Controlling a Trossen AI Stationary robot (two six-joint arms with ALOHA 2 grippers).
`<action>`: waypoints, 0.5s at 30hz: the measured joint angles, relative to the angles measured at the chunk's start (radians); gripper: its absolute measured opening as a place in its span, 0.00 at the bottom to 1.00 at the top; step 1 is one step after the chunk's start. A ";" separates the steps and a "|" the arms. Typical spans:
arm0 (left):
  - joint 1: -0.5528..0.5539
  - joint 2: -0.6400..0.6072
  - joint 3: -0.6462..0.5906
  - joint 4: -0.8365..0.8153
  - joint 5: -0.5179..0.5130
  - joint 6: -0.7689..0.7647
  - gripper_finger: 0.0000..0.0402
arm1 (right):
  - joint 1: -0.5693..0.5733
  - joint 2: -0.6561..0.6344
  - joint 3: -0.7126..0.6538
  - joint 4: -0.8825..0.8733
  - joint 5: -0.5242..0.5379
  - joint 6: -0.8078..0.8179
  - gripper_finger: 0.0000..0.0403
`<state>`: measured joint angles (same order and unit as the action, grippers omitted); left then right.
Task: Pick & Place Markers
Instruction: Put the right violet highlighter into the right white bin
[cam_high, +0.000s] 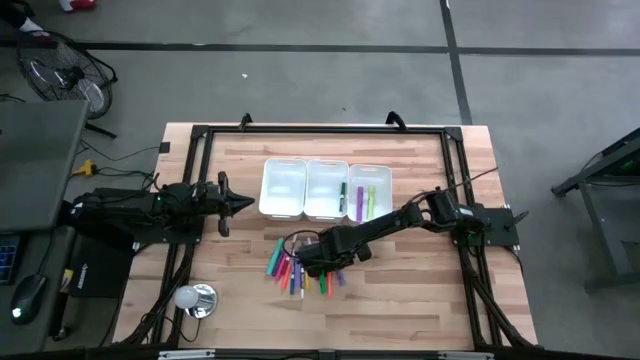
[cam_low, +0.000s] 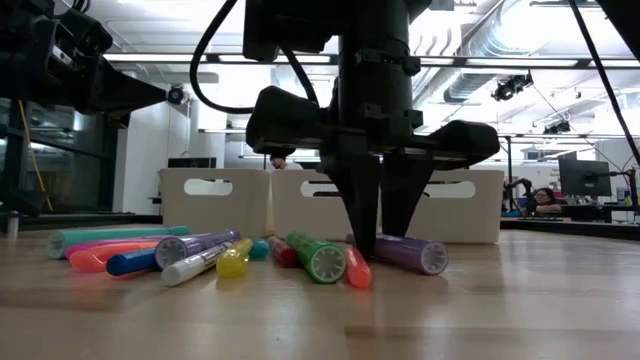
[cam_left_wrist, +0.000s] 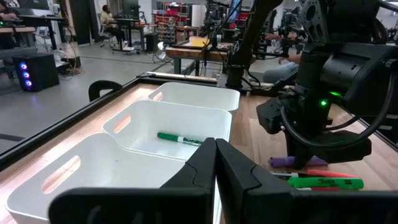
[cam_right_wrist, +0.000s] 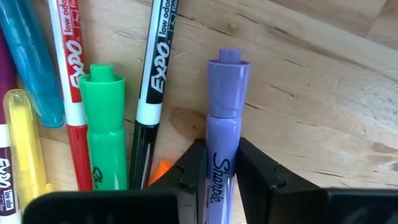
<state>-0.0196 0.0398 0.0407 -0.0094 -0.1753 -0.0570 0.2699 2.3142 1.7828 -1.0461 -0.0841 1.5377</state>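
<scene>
A pile of markers (cam_high: 290, 270) in pink, red, orange, green, blue, yellow and purple lies on the wooden table in front of three white bins (cam_high: 326, 188). My right gripper (cam_right_wrist: 219, 168) points down over the pile's right side, shut on a purple marker (cam_right_wrist: 224, 124), which shows in the low view too (cam_low: 412, 254). A green marker (cam_right_wrist: 106, 130) and two white-barrelled pens lie beside it. My left gripper (cam_high: 240, 203) waits shut and level at the table's left, touching nothing. My right gripper pinches the purple marker's barrel (cam_right_wrist: 221, 148) between its two fingers, one on each long side, behind the cap. The fingers come from above, pointing down, and lie across the marker. The marker lies flat on the table.
The middle bin holds a green marker (cam_left_wrist: 180, 138); the right bin (cam_high: 369, 190) holds a few more. A round silver object (cam_high: 197, 298) sits at the near left. A black frame (cam_high: 320, 128) borders the table. Bare wood lies to the pile's right.
</scene>
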 joint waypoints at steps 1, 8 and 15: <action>0.000 0.000 0.000 0.000 0.000 0.000 0.02 | 0.000 0.000 0.000 0.000 0.000 0.000 0.15; 0.000 0.000 0.000 0.000 0.000 0.000 0.02 | 0.000 -0.003 0.000 0.008 -0.003 -0.003 0.14; 0.000 0.000 0.000 0.000 0.000 0.000 0.02 | 0.000 -0.037 -0.005 0.013 0.005 -0.010 0.14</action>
<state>-0.0198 0.0395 0.0410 -0.0093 -0.1753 -0.0566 0.2695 2.2775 1.7782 -1.0329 -0.0793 1.5280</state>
